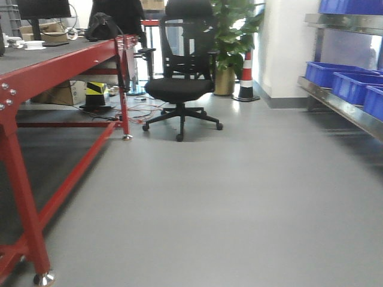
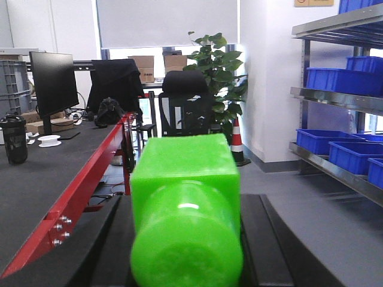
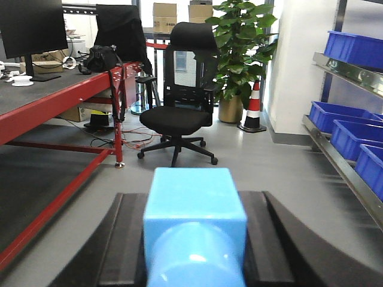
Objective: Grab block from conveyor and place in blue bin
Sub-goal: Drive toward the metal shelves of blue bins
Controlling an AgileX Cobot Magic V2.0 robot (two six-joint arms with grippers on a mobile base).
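The left tool [image 2: 187, 245] is closed around a green block [image 2: 184, 173], and the right tool [image 3: 194, 245] around a light-blue block [image 3: 192, 200].

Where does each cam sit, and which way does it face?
Exterior front: low near the floor, facing down the aisle between the red table and the blue bins; no robot parts show.
Left wrist: behind the left gripper, shut on a green block, facing forward at tabletop height.
Right wrist: behind the right gripper, shut on a blue block, facing forward, lower.
Shared: all three see the office chair and the plant.
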